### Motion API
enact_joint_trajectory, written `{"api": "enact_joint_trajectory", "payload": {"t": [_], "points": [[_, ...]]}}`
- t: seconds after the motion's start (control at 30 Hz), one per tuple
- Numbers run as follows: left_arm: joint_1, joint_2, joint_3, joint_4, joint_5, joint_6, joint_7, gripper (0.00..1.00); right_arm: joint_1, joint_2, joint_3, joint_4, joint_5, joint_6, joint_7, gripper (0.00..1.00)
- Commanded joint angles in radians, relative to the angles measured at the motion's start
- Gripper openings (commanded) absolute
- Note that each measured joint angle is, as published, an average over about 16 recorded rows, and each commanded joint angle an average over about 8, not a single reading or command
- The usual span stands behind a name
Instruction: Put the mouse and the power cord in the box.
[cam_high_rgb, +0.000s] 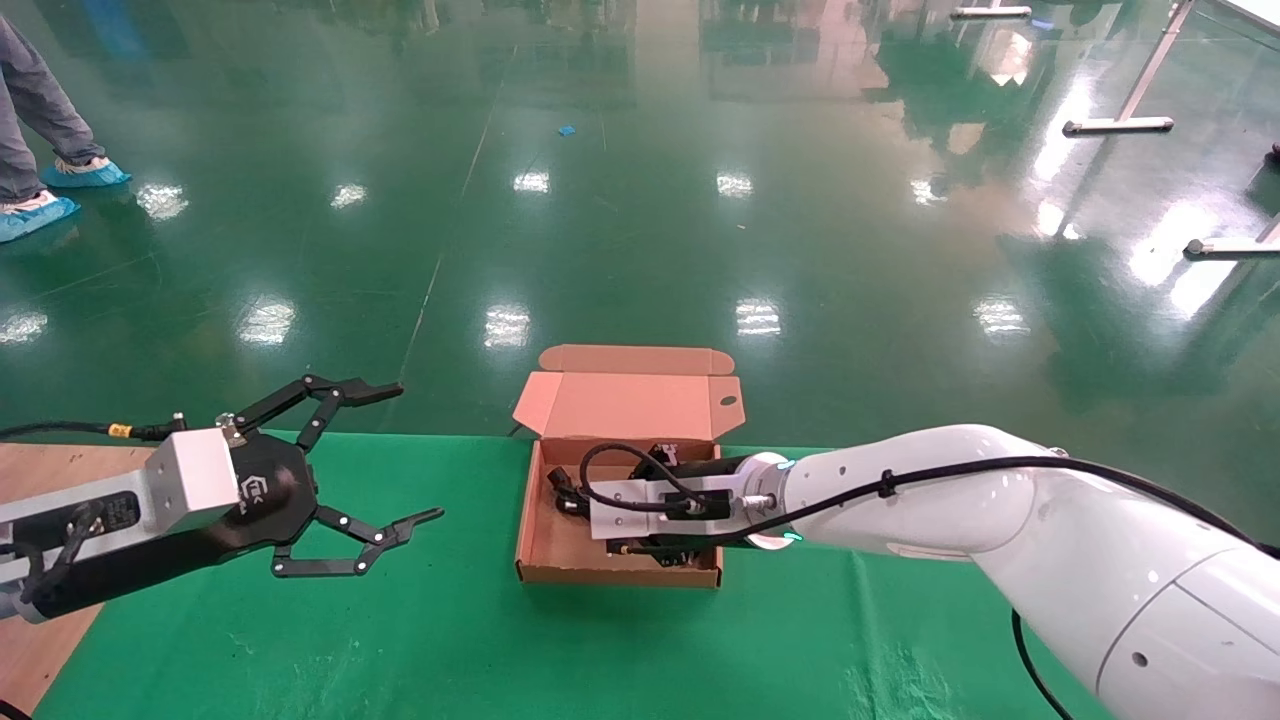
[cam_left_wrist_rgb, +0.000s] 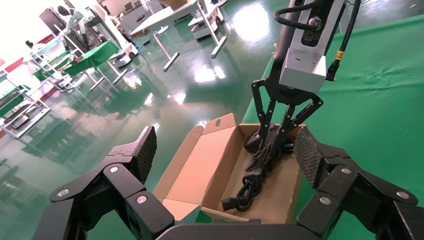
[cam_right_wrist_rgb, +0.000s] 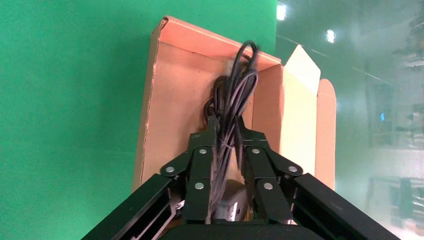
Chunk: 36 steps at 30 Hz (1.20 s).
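Observation:
The brown box (cam_high_rgb: 547, 552) stands open on the green cloth, its lid (cam_high_rgb: 628, 403) raised at the back. Reaching in from the right, my right gripper (cam_high_rgb: 568, 497) hangs low inside it, shut on the black power cord (cam_right_wrist_rgb: 235, 95). In the left wrist view the cord (cam_left_wrist_rgb: 250, 185) trails from those fingers (cam_left_wrist_rgb: 265, 127) down to the box floor, plug head (cam_left_wrist_rgb: 227, 203) resting near the front wall. The black mouse (cam_left_wrist_rgb: 253, 142) lies in the box beside the gripper. My left gripper (cam_high_rgb: 420, 452) hovers open and empty to the left of the box.
The green cloth (cam_high_rgb: 400, 640) covers the table; bare wood (cam_high_rgb: 40, 470) shows at its left end. Beyond the table edge lies glossy green floor. A person's feet in blue covers (cam_high_rgb: 40, 200) stand far left, and metal stand bases (cam_high_rgb: 1115, 125) sit far right.

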Motion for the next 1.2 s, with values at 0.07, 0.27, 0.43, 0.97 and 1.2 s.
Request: {"api": "enact_joint_trajectory", "payload": {"t": [0.07, 0.27, 0.43, 0.97, 1.2], "points": [[0.000, 0.000, 0.000, -0.002, 0.000, -0.001, 0.000, 1.00, 0.000, 0.000, 0.003, 0.000, -0.003, 0.002, -0.002, 1.00], [0.001, -0.001, 0.000, -0.004, 0.000, -0.003, -0.001, 1.00, 0.001, 0.000, 0.006, -0.001, -0.008, 0.004, -0.004, 1.00], [0.001, -0.001, 0.000, -0.005, 0.000, -0.003, -0.001, 1.00, 0.002, 0.000, 0.008, -0.001, -0.010, 0.006, -0.004, 1.00], [0.032, -0.019, -0.040, -0.098, 0.006, -0.006, -0.099, 1.00, -0.047, 0.072, 0.105, 0.065, 0.049, -0.074, 0.035, 1.00], [0.071, -0.042, -0.091, -0.216, 0.013, -0.008, -0.225, 1.00, -0.109, 0.160, 0.221, 0.148, 0.126, -0.174, 0.085, 1.00]]}}
